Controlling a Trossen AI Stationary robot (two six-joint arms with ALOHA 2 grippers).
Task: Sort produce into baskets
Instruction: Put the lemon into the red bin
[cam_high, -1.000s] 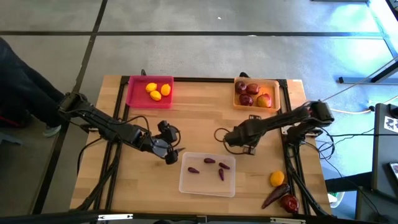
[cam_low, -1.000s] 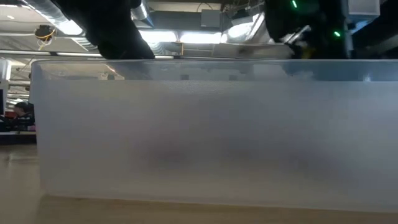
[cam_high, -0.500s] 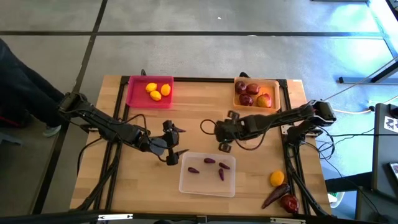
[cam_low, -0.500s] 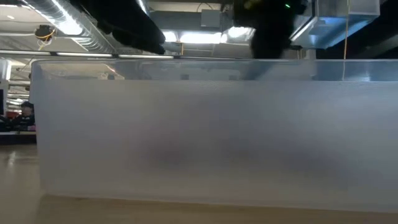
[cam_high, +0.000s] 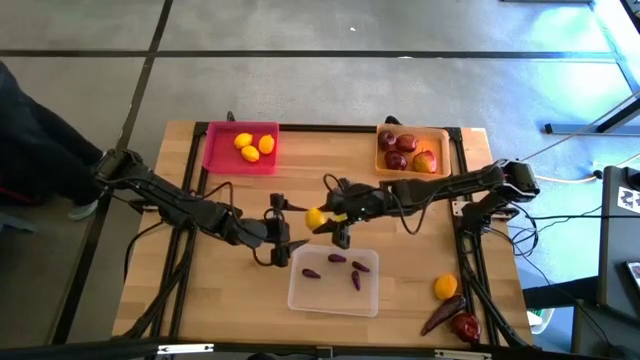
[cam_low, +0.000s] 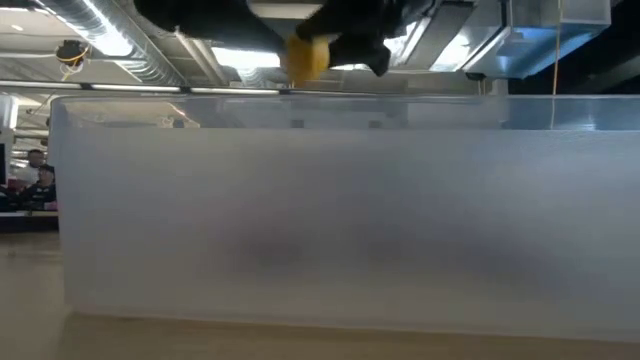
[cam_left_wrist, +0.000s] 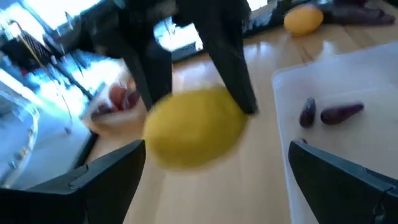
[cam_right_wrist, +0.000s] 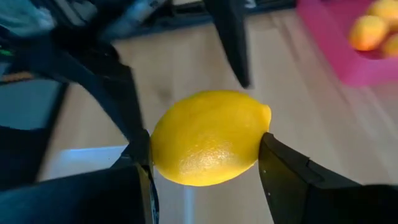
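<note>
The right gripper (cam_high: 322, 219) pinches a lemon (cam_high: 315, 219) at the centre of the high view, above the bare table (cam_high: 200, 290) just above the clear tray (cam_high: 335, 281). In the right wrist view the lemon (cam_right_wrist: 208, 137) sits squarely between the two fingers (cam_right_wrist: 292, 177), held end to end along its length — a less sound place to take it, since the tapered ends could let it roll out.

The left gripper (cam_high: 279, 229) faces it from just to the left, fingers spread wide, empty; in its wrist view the lemon (cam_left_wrist: 196, 126) hangs between the right arm's fingers, apart from the left's own.

Judging by its look, the lemon is a light, rigid, smooth-skinned piece — probably a little slippery, not fragile, so a firm squeeze at the middle should do no harm. If it passes to the left gripper, the free waist is the exposed hold, and a better one.

The pink tray (cam_high: 214, 150) at upper left holds three like fruits; the orange tray (cam_high: 441, 150) at upper right holds red ones; another lemon-like fruit (cam_high: 445, 288) lies at lower right.
</note>
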